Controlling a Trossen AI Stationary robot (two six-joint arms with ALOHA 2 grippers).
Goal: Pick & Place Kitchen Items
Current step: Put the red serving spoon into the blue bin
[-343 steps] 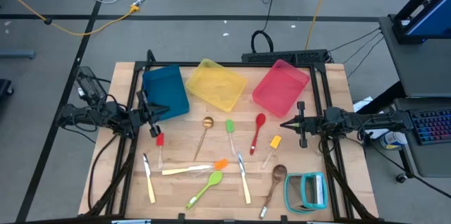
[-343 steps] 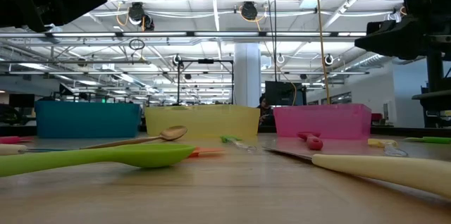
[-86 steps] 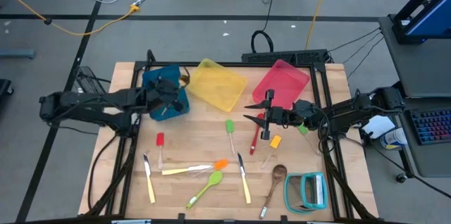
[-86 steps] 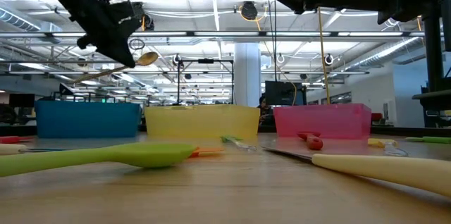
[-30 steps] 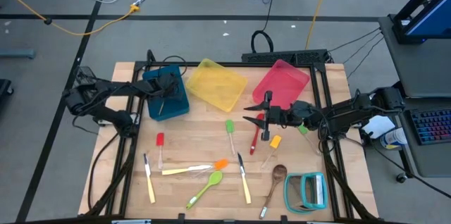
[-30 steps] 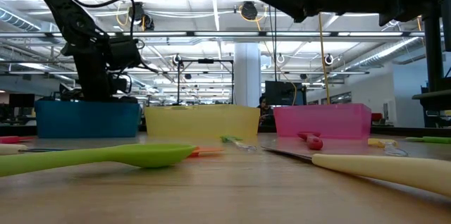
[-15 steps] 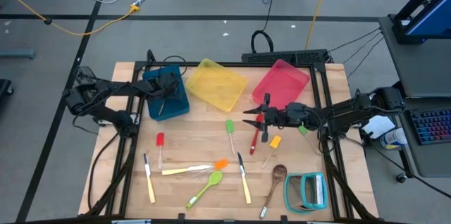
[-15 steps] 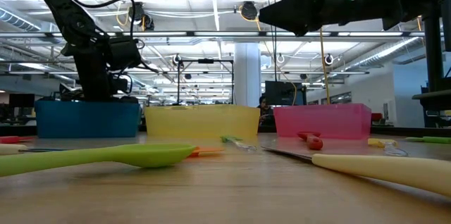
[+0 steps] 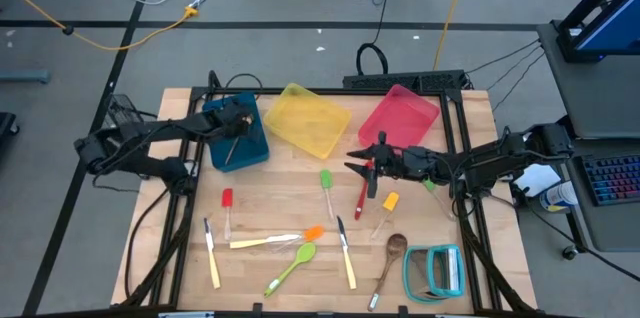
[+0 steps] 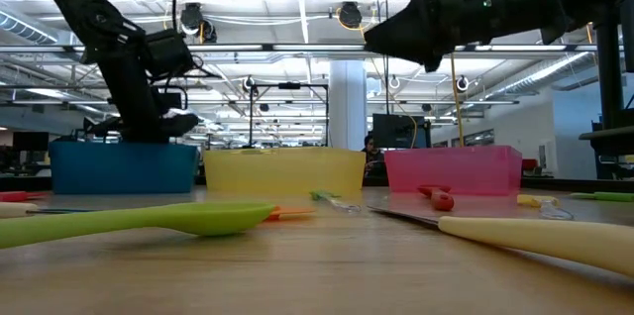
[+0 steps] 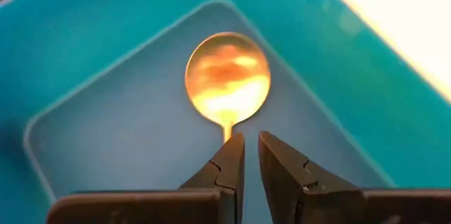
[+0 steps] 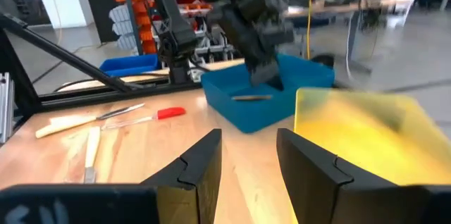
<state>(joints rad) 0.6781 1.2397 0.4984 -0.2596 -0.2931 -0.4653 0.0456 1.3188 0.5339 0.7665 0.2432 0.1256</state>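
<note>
We've got the left gripper (image 11: 251,155) over the blue bin (image 9: 236,133), jaws slightly parted, holding nothing; the brass spoon (image 11: 227,78) lies on the bin floor. Right gripper (image 9: 362,170) hangs above the red spoon (image 9: 364,186) on the tabletop (image 9: 270,213), jaws open, empty.

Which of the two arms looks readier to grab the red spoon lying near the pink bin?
The right one, probably. Its open gripper hangs directly over the red spoon, while the left gripper is far off above the blue bin, where the brass spoon now lies.
</note>
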